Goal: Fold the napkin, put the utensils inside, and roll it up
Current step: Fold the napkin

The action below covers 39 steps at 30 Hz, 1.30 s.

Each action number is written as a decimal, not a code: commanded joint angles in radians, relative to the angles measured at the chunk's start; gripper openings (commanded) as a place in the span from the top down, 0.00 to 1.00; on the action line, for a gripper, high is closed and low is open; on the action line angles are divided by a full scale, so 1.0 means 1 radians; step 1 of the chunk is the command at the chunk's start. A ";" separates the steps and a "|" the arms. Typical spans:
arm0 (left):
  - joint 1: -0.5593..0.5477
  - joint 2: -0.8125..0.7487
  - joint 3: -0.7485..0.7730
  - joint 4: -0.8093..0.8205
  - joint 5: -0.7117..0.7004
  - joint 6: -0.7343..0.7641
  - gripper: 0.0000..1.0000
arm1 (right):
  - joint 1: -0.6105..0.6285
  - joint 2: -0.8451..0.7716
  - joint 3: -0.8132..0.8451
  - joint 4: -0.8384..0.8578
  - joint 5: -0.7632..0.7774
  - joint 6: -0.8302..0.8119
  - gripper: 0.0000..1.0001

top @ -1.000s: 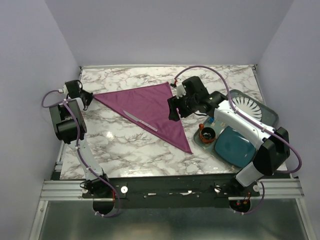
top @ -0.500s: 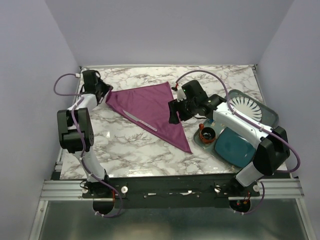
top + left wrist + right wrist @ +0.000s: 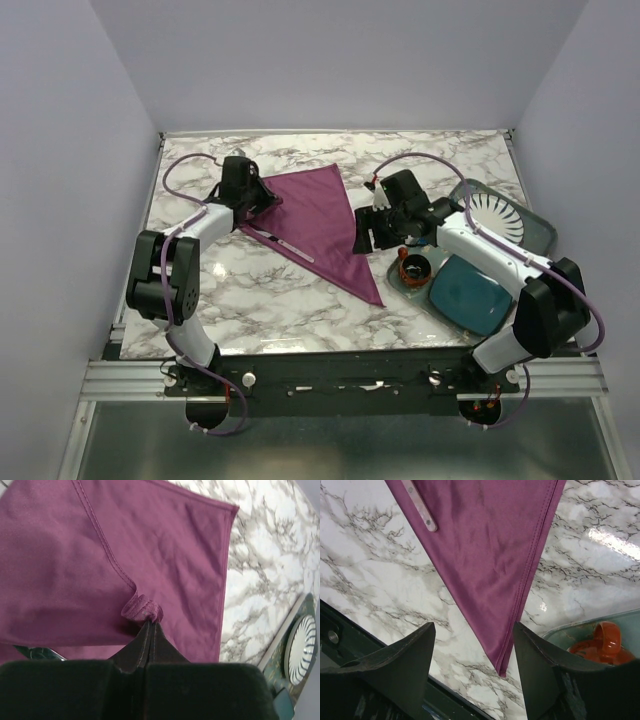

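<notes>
The plum-purple napkin [image 3: 318, 222] lies folded as a triangle on the marble table, its point toward the near edge. My left gripper [image 3: 262, 196] is shut on the napkin's left corner, which bunches at the fingertips [image 3: 150, 626] and is drawn in over the napkin [image 3: 165, 555]. The knife [image 3: 286, 243] lies on the cloth along its left edge, just near of that gripper. My right gripper [image 3: 365, 232] hovers open above the napkin's right edge with nothing between its fingers. In the right wrist view the napkin's tip [image 3: 502, 667] and the knife's end [image 3: 421, 510] show below the right gripper [image 3: 472, 630].
A green tray [image 3: 535, 240] at the right holds a white ribbed plate [image 3: 495, 214], a teal mat [image 3: 470, 292] and a small orange-rimmed cup [image 3: 412, 268], which also shows as the cup [image 3: 605, 637]. The right arm reaches over the tray.
My left gripper has shut on the napkin's left corner and carried it right, toward the cloth's middle. The right gripper has shifted slightly right and stays open.
</notes>
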 commanded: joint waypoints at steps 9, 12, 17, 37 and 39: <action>-0.144 -0.087 -0.064 0.005 0.059 -0.005 1.00 | -0.044 -0.042 -0.046 0.042 -0.057 0.021 0.28; -0.161 -0.103 -0.076 -0.007 0.063 0.018 1.00 | -0.046 -0.044 -0.049 0.045 -0.070 0.023 0.28; -0.182 -0.108 -0.099 -0.032 0.066 0.043 1.00 | -0.047 -0.045 -0.060 0.050 -0.079 0.024 0.28; -0.230 -0.174 -0.260 -0.018 0.116 0.038 1.00 | -0.050 -0.045 -0.087 0.070 -0.105 0.035 0.28; -0.230 -0.173 -0.266 -0.019 0.119 0.040 1.00 | -0.050 -0.045 -0.091 0.074 -0.106 0.038 0.28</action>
